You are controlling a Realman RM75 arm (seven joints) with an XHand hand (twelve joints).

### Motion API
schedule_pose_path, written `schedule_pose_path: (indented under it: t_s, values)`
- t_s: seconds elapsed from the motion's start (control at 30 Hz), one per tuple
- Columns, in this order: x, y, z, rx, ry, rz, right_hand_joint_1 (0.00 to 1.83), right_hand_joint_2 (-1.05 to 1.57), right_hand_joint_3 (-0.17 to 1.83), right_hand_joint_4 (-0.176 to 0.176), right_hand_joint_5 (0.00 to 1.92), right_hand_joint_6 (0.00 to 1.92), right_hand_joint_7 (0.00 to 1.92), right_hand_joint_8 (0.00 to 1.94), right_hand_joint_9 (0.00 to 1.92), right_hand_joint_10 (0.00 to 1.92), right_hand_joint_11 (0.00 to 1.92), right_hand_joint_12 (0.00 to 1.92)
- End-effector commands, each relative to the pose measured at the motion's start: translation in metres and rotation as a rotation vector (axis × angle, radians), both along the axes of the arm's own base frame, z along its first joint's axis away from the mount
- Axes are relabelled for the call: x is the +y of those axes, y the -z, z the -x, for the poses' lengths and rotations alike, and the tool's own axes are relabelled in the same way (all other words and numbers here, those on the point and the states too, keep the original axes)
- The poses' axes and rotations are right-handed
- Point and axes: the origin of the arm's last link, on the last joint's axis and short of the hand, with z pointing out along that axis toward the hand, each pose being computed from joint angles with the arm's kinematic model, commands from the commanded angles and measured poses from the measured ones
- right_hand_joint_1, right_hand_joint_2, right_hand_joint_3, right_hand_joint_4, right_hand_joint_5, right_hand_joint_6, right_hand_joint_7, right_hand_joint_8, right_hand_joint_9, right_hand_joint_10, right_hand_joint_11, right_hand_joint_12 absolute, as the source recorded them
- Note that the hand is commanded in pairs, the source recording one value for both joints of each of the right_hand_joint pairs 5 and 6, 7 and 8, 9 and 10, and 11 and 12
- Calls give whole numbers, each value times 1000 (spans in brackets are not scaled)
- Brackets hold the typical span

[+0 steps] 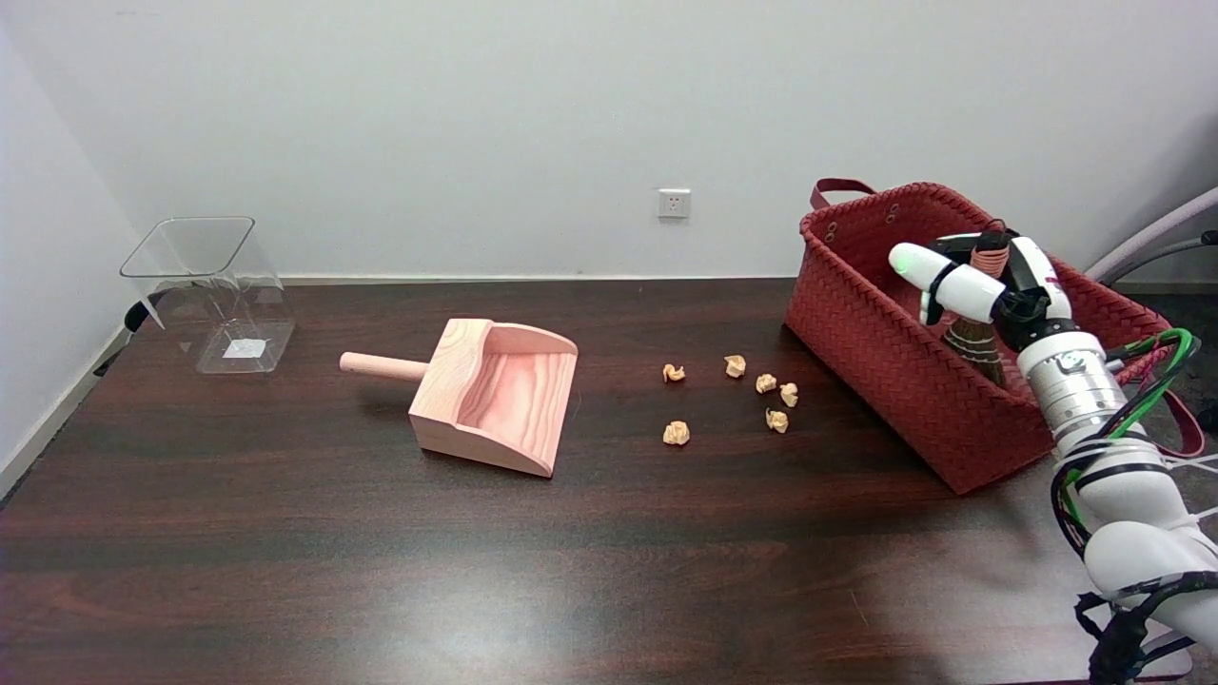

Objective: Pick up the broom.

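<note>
The small broom (974,344) stands upright inside the red woven basket (885,352) at the right of the table. Its brown bristles fan out below, and its red-wrapped handle top (992,249) pokes up between my fingers. My right hand (990,285) reaches into the basket from the lower right and grips the broom's handle. One white finger (937,271) stretches out to the left. The lower end of the bristles is hidden behind the basket's near wall.
A wooden dustpan (495,395) lies at mid-table with its handle pointing left. Several crumpled paper scraps (733,395) are scattered between it and the basket. A clear plastic bin (209,295) stands at the far left. The basket has strap handles (837,188).
</note>
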Motion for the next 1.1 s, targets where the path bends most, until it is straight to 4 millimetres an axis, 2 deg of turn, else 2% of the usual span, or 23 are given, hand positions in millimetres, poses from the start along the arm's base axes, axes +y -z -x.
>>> schedule_pose_path:
  t_s: [0.03, 0.17, 0.43, 0.57, 0.73, 0.93, 1.1]
  values:
    - [2, -3, -1, -2, -18, 19, 874, 954, -32, 0, 1468, 1468, 1851, 1851, 1468, 1468, 1468, 1468]
    - [3, -1, -2, 0, -39, 27, 869, 984, -36, 0, 1622, 1622, 1920, 1920, 1622, 1622, 1622, 1622]
    - [7, -2, -11, 11, -107, 55, 868, 1050, 16, 0, 1911, 1911, 1920, 1920, 1911, 1911, 1911, 1911]
    - [9, -2, -17, 21, -147, 69, 886, 1113, 160, 0, 1920, 1920, 1920, 1920, 1920, 1920, 1920, 1920]
    - [13, -3, -28, 37, -213, 93, 850, 1378, 462, 0, 1920, 1920, 1920, 1920, 1920, 1920, 1920, 1920]
    - [17, -1, -42, 58, -298, 116, 798, 1559, 592, 0, 1920, 1920, 1920, 1920, 1920, 1920, 1920, 1920]
    - [19, 1, -52, 61, -348, 119, 798, 1571, 612, 0, 1920, 1920, 1920, 1920, 1920, 1920, 1920, 1920]
